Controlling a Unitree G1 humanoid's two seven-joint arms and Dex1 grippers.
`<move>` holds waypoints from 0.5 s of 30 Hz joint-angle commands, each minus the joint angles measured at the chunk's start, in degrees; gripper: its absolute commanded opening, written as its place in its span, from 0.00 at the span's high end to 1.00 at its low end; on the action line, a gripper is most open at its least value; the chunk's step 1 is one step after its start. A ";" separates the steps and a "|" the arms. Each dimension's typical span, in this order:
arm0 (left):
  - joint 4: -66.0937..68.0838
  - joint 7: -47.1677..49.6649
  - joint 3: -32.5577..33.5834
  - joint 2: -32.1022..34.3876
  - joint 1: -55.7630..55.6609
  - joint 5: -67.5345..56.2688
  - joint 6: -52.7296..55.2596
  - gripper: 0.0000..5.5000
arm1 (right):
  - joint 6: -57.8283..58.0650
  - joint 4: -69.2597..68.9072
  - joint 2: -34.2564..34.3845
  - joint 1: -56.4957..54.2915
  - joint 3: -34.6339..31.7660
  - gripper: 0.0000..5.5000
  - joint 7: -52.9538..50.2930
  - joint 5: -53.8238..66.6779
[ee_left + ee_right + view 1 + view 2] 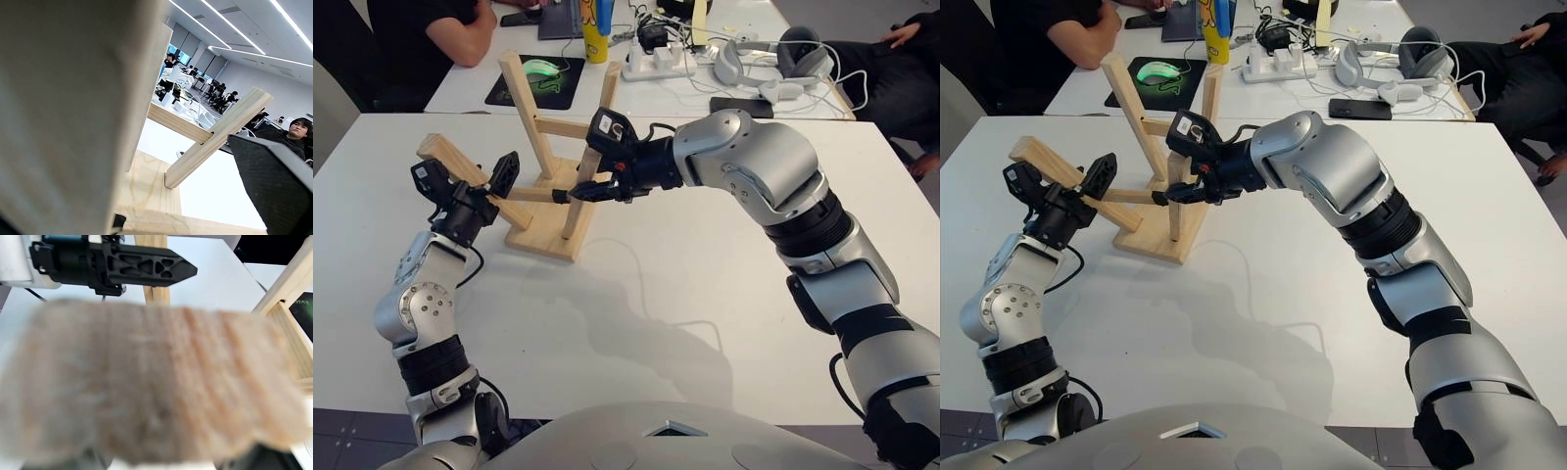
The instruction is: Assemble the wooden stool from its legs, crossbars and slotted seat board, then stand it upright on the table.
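Your stool sits toward the far left corner of the worktop, seat board down and legs in the air, so it looks put together but upside down. Your right claw is clamped on the nearer leg, partway up, well clear of the board. Your left claw is spread wide around the splayed leg that juts toward the left edge; the left wrist view shows daylight between wood and one finger pad. It's bare, stiff timber, likely light but top-heavy once flipped, and those slotted joints could pull apart, so I'd grip close to the joints or the board's rim, not the leg tips. Behind, on a separate table, a mouse mat, power strip and headphones lie well apart. What crowds the flip is your own two arms meeting at the stool.
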 commanded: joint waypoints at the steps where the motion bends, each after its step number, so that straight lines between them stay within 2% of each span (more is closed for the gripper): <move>1: 0.04 -3.99 -6.68 -3.64 0.98 -6.02 4.63 0.09 | 3.46 10.58 3.62 7.81 13.95 0.62 0.15 -7.85; 7: 0.92 -4.20 -6.79 -3.36 0.52 -5.90 4.47 0.09 | 2.07 16.99 6.73 7.19 13.04 0.62 2.88 -7.98; 15: 1.79 -4.60 -6.73 -3.02 0.28 -6.14 4.25 0.09 | -0.46 27.10 8.03 6.85 8.38 0.62 4.97 -9.49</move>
